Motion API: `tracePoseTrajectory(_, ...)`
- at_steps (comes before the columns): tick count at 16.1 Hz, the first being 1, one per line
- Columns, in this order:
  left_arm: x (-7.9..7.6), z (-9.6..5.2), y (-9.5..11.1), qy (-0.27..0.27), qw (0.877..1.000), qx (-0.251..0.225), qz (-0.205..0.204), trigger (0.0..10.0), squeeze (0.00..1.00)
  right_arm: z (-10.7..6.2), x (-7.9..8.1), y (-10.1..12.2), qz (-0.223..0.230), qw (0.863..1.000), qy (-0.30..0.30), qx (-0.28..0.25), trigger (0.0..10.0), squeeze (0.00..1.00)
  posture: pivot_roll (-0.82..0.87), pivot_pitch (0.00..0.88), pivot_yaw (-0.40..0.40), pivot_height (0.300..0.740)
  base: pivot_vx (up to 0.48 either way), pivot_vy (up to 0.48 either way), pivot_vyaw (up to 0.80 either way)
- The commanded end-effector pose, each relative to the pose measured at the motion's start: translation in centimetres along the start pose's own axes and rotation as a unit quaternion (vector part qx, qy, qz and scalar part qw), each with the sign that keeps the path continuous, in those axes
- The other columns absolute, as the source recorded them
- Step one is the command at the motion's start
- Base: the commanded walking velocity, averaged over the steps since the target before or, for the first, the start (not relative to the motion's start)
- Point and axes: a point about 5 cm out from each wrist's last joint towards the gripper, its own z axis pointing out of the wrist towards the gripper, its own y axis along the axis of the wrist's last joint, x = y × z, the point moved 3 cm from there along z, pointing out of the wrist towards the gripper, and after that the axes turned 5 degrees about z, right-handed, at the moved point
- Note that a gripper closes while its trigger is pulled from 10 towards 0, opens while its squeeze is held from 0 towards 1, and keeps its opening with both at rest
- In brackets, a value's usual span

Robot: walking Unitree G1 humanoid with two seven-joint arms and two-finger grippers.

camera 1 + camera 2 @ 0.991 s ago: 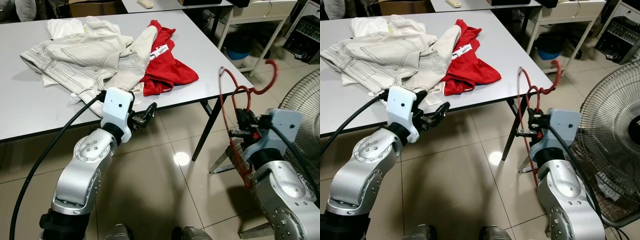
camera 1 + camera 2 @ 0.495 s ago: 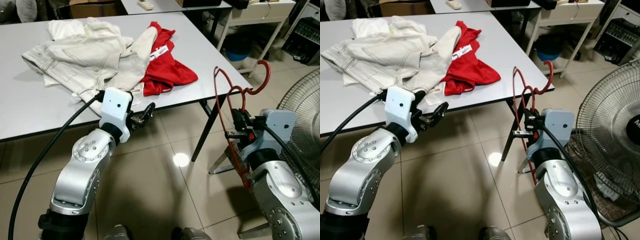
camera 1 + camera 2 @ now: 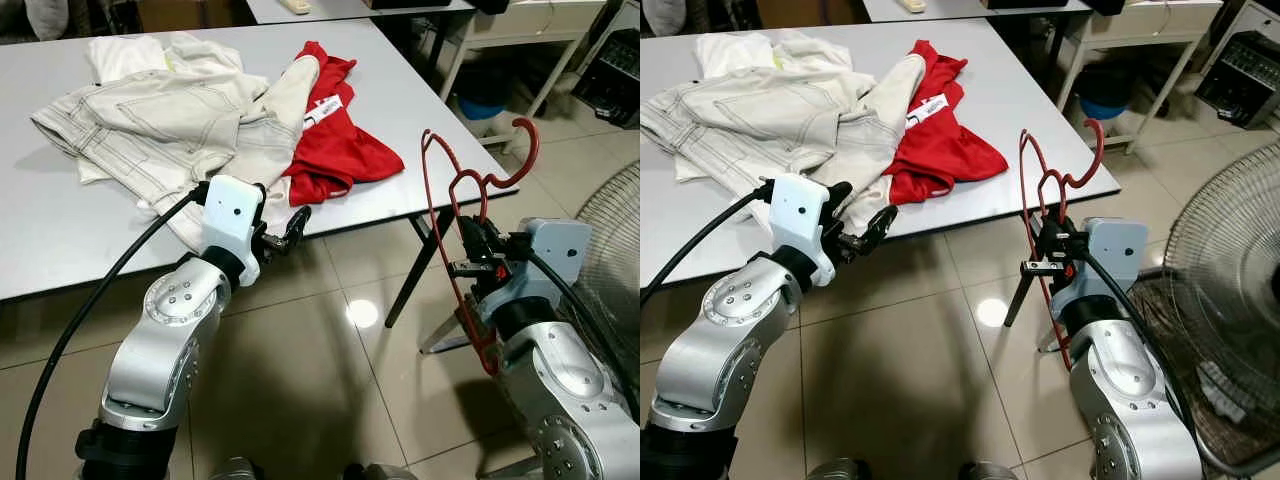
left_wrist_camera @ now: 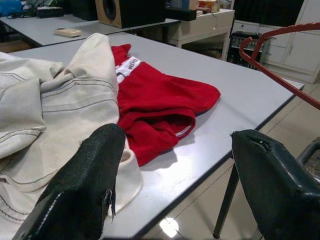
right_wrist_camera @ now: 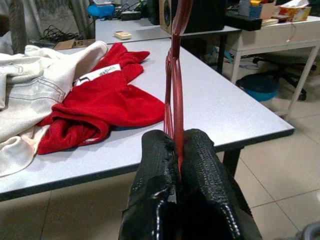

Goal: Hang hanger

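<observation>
Judged as only the first part done: red hanger [image 3: 470, 240] already lifted and carried off the right-hand corner of the grey table [image 3: 430, 110], at about four o'clock from the red garment [image 3: 340, 150], but no rail or hook to be made out, so the hanging itself left undone. Held upright by the right gripper [image 3: 478, 262], black fingers [image 5: 205, 175] pressed together on the thin red wire partway up, as seen along them in the right wrist view. Long axis close to vertical, running from about six o'clock by the silver forearm up to twelve; hook [image 3: 520, 150] at the top, curling over toward two o'clock, away from the table; frame seen nearly edge-on from the right wrist. Left gripper [image 3: 283, 230] parked at the table's near edge, just below the pale trousers [image 3: 170, 110], fingers [image 4: 85, 185] spread wide and holding nothing. Remaining, by estimate: find a place to hang, raise, hook over, release.
</observation>
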Motion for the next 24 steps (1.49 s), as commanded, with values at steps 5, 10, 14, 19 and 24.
tracePoseTrajectory(5,-0.25,-0.13,0.27,-0.01,1.0,-0.005,-0.003,10.0,0.0,0.14,-0.5,-0.15,-0.018,1.0,-0.008,0.004,10.0,0.0,-0.03,0.112,-0.052,0.74,0.342,0.0,0.39)
tracePoseTrajectory(10,-0.24,-0.1,0.29,-0.013,1.0,-0.004,-0.002,10.0,0.0,0.12,-0.58,-0.18,-0.003,1.0,-0.012,0.0,10.0,0.0,-0.03,0.111,-0.05,0.74,0.343,0.0,0.0)
tracePoseTrajectory(14,-0.29,-0.06,0.31,-0.015,1.0,-0.004,-0.002,10.0,0.0,0.18,-0.47,-0.23,-0.002,1.0,-0.009,-0.001,10.0,0.0,-0.03,0.109,-0.049,0.74,0.342,0.0,0.0)
tracePoseTrajectory(19,-0.36,-0.02,0.37,-0.018,1.0,-0.005,-0.002,10.0,0.0,0.09,-0.47,-0.29,-0.004,1.0,-0.01,-0.001,10.0,0.0,-0.03,0.11,-0.043,0.74,0.343,0.0,0.0)
tracePoseTrajectory(24,-0.49,0.05,0.4,-0.022,1.0,-0.006,-0.002,10.0,0.0,0.03,-0.54,-0.3,-0.005,1.0,-0.012,-0.002,10.0,0.0,-0.03,0.11,-0.042,0.74,0.342,0.0,0.0)
